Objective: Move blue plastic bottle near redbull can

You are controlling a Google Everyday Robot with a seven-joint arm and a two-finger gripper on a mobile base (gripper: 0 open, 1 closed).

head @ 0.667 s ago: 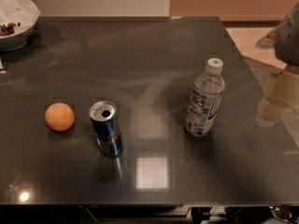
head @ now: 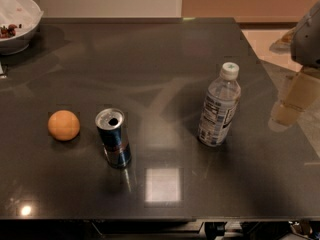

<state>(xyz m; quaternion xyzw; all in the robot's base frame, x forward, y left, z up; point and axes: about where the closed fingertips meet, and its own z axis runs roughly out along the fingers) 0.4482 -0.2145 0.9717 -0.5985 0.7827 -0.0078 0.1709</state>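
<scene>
**A:** Where is the gripper?

**B:** The gripper (head: 292, 101) hangs over the right edge of the table (head: 150, 69), at about the table's 3 o'clock. It is spread wide open.

**A:** And the blue plastic bottle?

**B:** The blue plastic bottle (head: 219, 109) is at the gripper's 9 o'clock, near it but apart. It stands upright with its cap on top, so its long axis is vertical. I'd judge a side approach to the body suits it.

**A:** Where does it have to go?

**B:** The redbull can (head: 114, 139) stands upright at roughly 8 o'clock from the bottle, well apart from it. Only bare tabletop lies between them.

**A:** Is anything in the way?

**B:** Not on that line. An orange fruit (head: 64, 125) sits just beyond the can, at the can's 9 o'clock. A white bowl (head: 15, 44) is off at the table's 10 o'clock corner. The main risk, I think, is knocking the can over on arrival.
</scene>
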